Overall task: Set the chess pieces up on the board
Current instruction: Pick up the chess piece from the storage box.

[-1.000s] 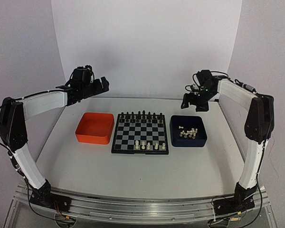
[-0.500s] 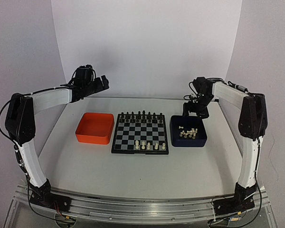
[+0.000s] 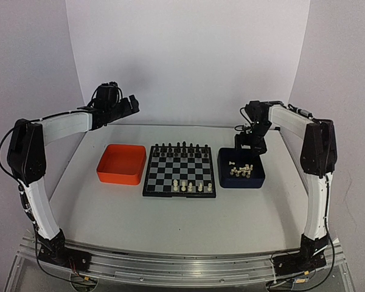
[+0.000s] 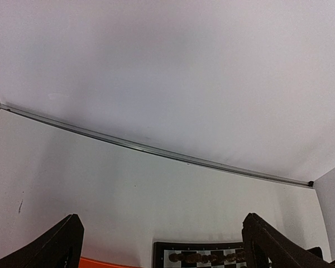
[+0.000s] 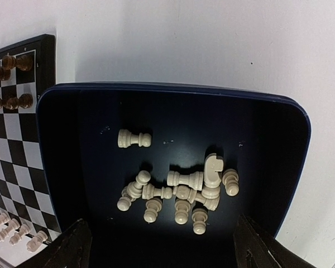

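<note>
White tabletop [image 3: 170, 219] carries the blue tray [image 5: 173, 87] where cream pieces [image 5: 185, 179] lie heaped, so the right jaws, wide and empty like the left jaws, could pinch two.

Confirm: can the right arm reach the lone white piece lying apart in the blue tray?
Probably yes. The right pincer hangs open right above the blue tray. The lone piece lies on its side on the tray's bare floor, apart from the heap, with nothing over it.
</note>
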You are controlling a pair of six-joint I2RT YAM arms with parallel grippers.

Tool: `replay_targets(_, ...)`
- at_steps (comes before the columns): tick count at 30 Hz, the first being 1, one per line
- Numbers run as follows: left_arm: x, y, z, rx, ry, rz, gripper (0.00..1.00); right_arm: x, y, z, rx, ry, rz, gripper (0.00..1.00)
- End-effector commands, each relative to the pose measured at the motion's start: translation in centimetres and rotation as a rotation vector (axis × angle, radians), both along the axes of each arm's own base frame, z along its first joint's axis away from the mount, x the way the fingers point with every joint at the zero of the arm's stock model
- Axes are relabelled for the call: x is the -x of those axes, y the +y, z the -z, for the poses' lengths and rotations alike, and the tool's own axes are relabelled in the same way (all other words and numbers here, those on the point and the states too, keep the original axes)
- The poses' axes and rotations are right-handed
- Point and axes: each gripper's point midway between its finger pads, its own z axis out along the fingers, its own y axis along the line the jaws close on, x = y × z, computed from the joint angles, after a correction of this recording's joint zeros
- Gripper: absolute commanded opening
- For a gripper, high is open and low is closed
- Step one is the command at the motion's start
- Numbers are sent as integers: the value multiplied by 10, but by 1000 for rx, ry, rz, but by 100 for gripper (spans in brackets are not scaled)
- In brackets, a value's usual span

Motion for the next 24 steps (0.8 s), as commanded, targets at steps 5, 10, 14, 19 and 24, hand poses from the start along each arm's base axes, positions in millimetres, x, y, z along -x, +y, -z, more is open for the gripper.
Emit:
replay_targets(5,-9,-5,-24,42,-61,13,100,3,-7,-1,27,30,42,85)
replay_targets(10,-11,-9,-20,48,-47,27,100,8,-6,3,17,60,61,82)
replay_targets(14,-11,-9,-21,43,-48,30,100,16,-4,6,2,91,78,82)
replay_targets(19,-15,-11,-16,31,-49,41,100,21,7,9,-48,106,-41,79)
replay_targets(24,-21,-16,-14,20,-54,57,100,28,-1,16,24,87,-291,77)
